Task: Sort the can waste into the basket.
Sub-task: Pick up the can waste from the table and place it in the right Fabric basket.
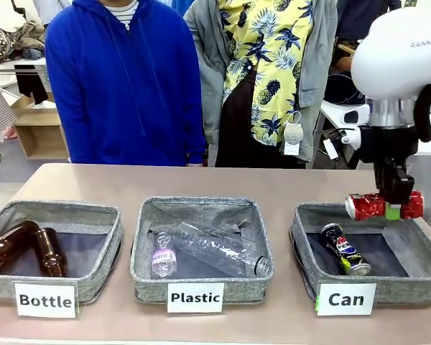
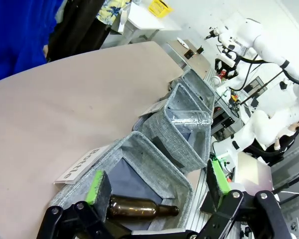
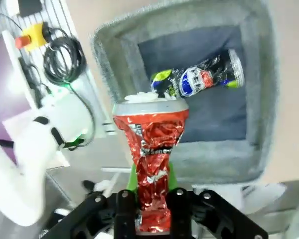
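While crushed, red can [image 3: 152, 164] pincer-held [image 3: 150, 199]

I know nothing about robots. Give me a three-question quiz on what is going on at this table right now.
1. True or false: the right gripper is shut on the red can.
2. What lies inside the basket labelled "Can"? A) a brown bottle B) the black can C) nothing
3. Fill in: the left gripper, jaws open, is off to the side of the basket labelled ____.

Key: 1 true; 2 B; 3 "Bottle".
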`<control>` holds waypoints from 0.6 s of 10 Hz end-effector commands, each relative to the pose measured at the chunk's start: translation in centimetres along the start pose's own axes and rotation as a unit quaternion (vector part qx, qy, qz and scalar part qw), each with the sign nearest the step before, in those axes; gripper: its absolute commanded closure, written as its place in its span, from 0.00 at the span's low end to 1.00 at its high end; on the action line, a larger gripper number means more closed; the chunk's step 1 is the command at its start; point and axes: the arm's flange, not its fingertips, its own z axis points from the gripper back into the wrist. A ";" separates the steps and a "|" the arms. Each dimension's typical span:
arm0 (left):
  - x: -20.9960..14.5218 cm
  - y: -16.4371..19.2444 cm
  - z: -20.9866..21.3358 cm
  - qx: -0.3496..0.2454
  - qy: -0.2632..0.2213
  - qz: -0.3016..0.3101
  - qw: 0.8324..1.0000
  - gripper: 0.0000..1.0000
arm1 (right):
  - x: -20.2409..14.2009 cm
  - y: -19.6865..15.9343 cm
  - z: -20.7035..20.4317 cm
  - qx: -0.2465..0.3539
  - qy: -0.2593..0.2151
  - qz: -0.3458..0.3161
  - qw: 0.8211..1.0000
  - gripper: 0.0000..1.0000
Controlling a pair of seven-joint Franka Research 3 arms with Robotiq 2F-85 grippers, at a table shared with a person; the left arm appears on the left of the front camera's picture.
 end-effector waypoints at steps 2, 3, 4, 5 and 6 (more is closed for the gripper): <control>-0.2 -0.3 0.0 0.003 0.000 -0.010 1.000 0.00 | -0.8 -0.2 -0.8 0.003 -0.052 0.074 0.996 1.00; -0.2 -0.3 0.0 0.003 0.000 -0.010 1.000 0.00 | -0.8 -0.4 -1.0 0.012 -0.050 0.076 0.996 0.62; -0.2 -0.3 0.0 0.003 0.000 -0.010 1.000 0.00 | -0.6 -0.3 -1.3 0.005 -0.040 0.081 0.996 0.17; -0.2 -0.3 0.0 0.003 0.000 -0.010 1.000 0.00 | -0.6 -0.3 -1.3 0.007 -0.042 0.075 0.996 0.04; -0.2 -0.3 0.0 0.003 0.000 -0.010 1.000 0.00 | -0.5 -0.3 -1.4 0.004 -0.039 0.067 0.997 0.00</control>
